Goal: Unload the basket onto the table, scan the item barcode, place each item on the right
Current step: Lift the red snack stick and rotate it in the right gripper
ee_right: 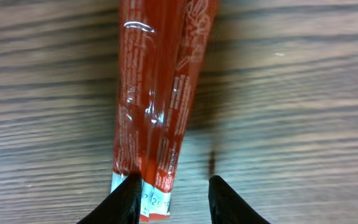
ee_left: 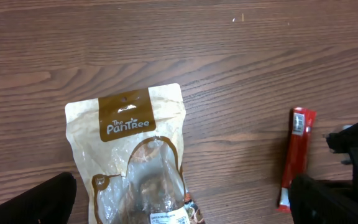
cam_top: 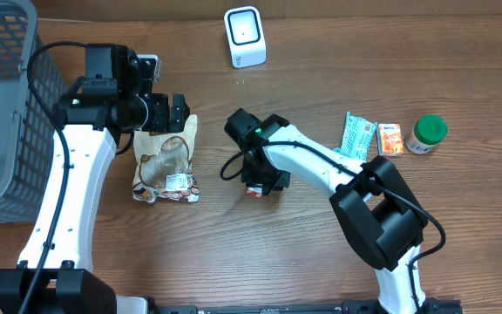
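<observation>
Right gripper (ee_right: 174, 190) points down, jaws parted at the red packet (ee_right: 157, 93); left gripper (ee_left: 182, 200) hovers wide-open above the pouch (ee_left: 132, 155).

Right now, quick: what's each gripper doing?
Left gripper: open, empty, above the pouch.
Right gripper: part open at the red packet's end, not clamped on it.

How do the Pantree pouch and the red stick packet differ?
The Pantree pouch is wide, tan and brown with a clear window; the red stick packet is narrow and red. The pouch lies below the open left end effector; the packet's end lies at the right end effector. Both lie flat on the table.
</observation>
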Motion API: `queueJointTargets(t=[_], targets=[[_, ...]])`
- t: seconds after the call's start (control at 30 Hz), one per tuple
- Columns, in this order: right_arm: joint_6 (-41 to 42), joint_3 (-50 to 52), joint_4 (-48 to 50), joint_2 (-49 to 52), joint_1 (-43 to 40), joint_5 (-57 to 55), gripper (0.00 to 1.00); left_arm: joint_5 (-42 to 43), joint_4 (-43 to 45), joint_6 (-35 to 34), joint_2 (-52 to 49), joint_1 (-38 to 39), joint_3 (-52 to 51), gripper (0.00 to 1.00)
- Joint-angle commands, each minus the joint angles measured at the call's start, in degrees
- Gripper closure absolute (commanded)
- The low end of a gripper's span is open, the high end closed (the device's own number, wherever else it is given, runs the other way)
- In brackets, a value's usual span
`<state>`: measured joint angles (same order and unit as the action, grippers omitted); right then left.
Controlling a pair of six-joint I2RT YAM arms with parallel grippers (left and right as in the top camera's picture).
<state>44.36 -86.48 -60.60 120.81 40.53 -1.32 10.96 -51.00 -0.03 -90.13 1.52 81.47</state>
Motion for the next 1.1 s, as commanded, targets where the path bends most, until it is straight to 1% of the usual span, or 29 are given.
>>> queueJointTargets(t=[0.0, 0.2, 0.23, 0.27, 0.37, 0.53, 0.67, 0.77, 0.9, 1.0, 1.03, 1.07], targets=[[-3.06, 0.85, -0.59, 0.15, -0.87, -3.76, 0.64, 0.46, 0.24, -0.61, -0.50, 0.02, 0.44, 0.00], [-4.11, 0.85, -0.66, 0.15, -0.92, -3.50, 0.65, 0.48, 0.24, -0.61, -0.50, 0.02, 0.44, 0.00], [-4.11, 0.85, -0.79, 0.15, -0.92, -2.99, 0.62, 0.48, 0.24, -0.61, -0.50, 0.02, 0.44, 0.00], [-4.09, 0.85, -0.90, 0.15, -0.92, -2.29, 0.62, 0.48, 0.24, -0.61, -0.50, 0.02, 0.44, 0.00], [-4.13, 0.00, -0.83, 0.13, -1.03, -2.12, 0.70, 0.46, 0.24, -0.61, -0.50, 0.00, 0.44, 0.00], [-4.11, -3.82, -3.58, -1.03, -1.18, -3.04, 0.62, 0.48, 0.24, -0.61, -0.50, 0.02, 0.44, 0.00], [-3.41, -4.39, -4.61, -3.87, -1.18, -3.54, 0.57, 0.48, 0.24, -0.61, -0.50, 0.02, 0.44, 0.00], [-0.76, -4.15, -5.27, -3.98, -1.18, -3.56, 0.57, 0.48, 0.24, -0.61, -0.50, 0.02, 0.44, 0.00], [1.79, -1.16, -2.45, -3.96, -1.11, -3.56, 0.58, 0.48, 0.24, -0.61, -0.50, 0.00, 0.44, 0.00], [2.19, 1.42, 0.26, -3.96, -1.11, -3.28, 0.59, 0.48, 0.24, -0.61, -0.50, 0.00, 0.44, 0.00], [2.19, 2.29, 1.16, -3.96, -1.11, -2.89, 0.61, 0.48, 0.24, -0.61, -0.50, 0.00, 0.44, 0.00], [2.21, 2.89, 1.73, -3.96, -1.11, -2.86, 0.62, 0.48, 0.24, -0.61, -0.50, 0.00, 0.44, 0.00]])
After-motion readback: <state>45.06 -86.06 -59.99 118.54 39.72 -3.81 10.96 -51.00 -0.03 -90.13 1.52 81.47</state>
